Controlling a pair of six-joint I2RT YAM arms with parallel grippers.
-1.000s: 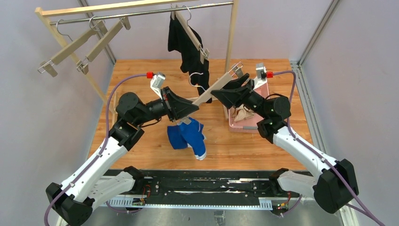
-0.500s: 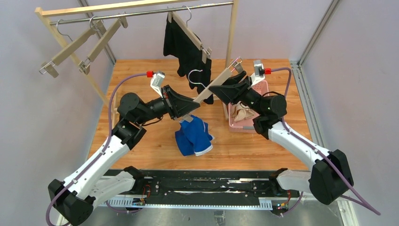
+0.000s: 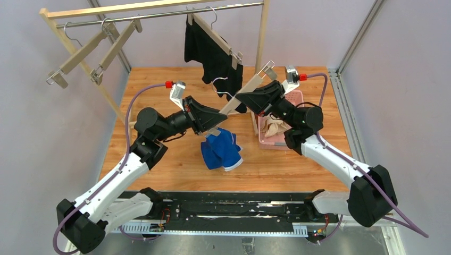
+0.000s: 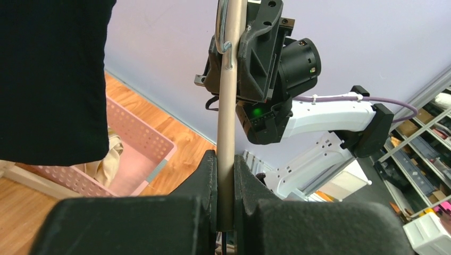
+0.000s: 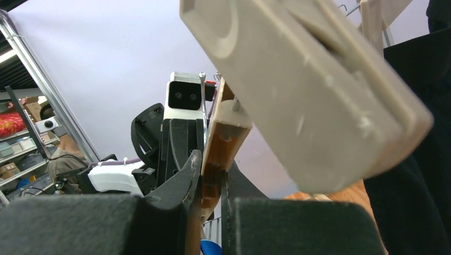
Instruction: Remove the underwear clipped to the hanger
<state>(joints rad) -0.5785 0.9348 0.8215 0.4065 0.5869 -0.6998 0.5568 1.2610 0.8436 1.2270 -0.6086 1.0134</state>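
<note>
A wooden clip hanger (image 3: 232, 105) slants between my two arms. My left gripper (image 3: 214, 122) is shut on its lower part, and its jaws pinch the bar (image 4: 226, 159) in the left wrist view. Higher up the same hanger, my right gripper (image 3: 246, 100) is shut, clamping the wood (image 5: 214, 175). Bright blue underwear (image 3: 222, 151) hangs from the hanger's low end, in the air above the table; a blue sliver (image 5: 210, 248) shows below the right jaws. Black underwear (image 3: 211, 52) stays clipped to another hanger on the rail. Cream underwear (image 3: 274, 128) lies in the pink basket (image 3: 268, 143).
A wooden rack with a metal rail (image 3: 159, 15) stands at the back, its right post (image 3: 261, 40) close behind the right gripper. Two bare hangers (image 3: 88, 50) dangle at the rail's left end. Grey walls close in both sides.
My right gripper has moved a little up-left and closed on the hanger. The blue underwear has shifted right and bunched up. The black underwear has turned slightly with its hanger.
</note>
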